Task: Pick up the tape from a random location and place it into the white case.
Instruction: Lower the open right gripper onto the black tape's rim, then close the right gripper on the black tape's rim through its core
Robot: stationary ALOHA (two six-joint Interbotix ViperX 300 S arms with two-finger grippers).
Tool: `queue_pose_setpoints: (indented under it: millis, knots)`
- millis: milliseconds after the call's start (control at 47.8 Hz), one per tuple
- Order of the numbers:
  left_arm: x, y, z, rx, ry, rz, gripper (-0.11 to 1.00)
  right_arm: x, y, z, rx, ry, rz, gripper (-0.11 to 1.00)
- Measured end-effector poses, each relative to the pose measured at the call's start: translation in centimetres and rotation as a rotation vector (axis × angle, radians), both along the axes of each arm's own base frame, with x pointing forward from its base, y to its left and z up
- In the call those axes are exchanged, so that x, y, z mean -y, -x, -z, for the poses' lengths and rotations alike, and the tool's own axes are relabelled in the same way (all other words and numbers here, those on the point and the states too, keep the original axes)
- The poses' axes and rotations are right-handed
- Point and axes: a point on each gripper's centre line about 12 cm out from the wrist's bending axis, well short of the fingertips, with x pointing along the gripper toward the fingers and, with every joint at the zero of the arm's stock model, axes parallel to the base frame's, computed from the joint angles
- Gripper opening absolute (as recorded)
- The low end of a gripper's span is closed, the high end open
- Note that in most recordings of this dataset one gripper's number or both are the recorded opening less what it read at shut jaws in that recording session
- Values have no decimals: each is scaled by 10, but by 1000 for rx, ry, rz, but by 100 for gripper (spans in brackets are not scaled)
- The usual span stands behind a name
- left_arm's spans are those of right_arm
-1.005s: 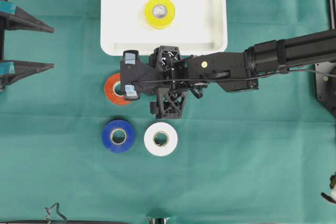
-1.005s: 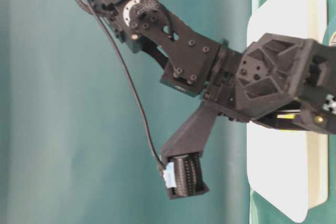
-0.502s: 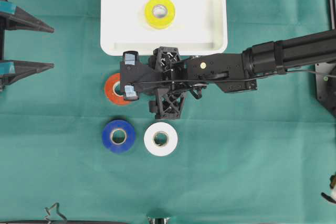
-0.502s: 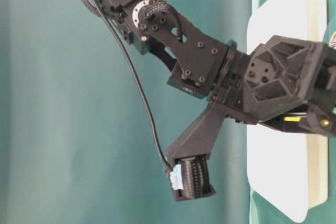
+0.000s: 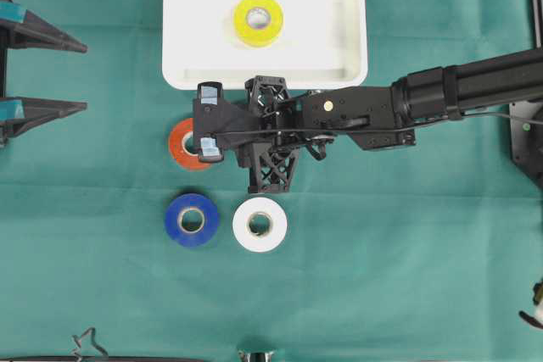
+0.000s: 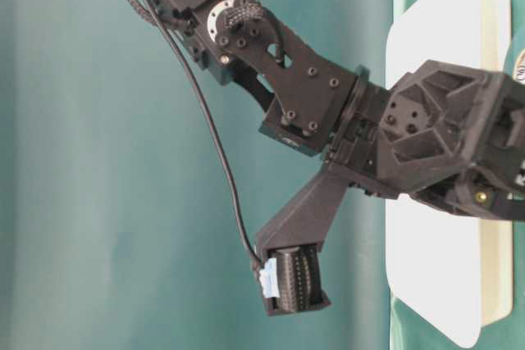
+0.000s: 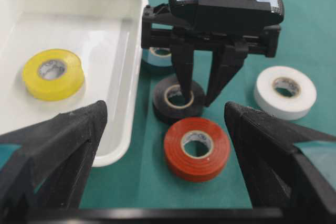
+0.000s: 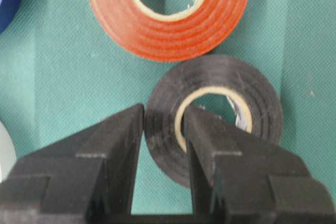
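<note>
Since a second ago our right gripper has pinched shut on the black tape roll's wall, near the orange vinyl roll; our left gripper gapes, beside the white rimmed plastic case.

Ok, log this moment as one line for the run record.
right hand: shut on black tape, one finger in its core, one outside | left hand: open, idle | yellow tape: in white case | black tape: on cloth
</note>
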Motion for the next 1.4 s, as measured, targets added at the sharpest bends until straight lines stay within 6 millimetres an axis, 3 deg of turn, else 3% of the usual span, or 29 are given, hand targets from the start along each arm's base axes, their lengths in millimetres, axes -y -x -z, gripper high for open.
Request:
queue_pose_setpoints:
  millis: [607,1402]
  knots:
    - [0,0,0,0,-2,-1,98,1,8,-6,-60,5,3,26]
    - [0,0,0,-2,-1,0,98,7,23,-134,-39,61,1,26]
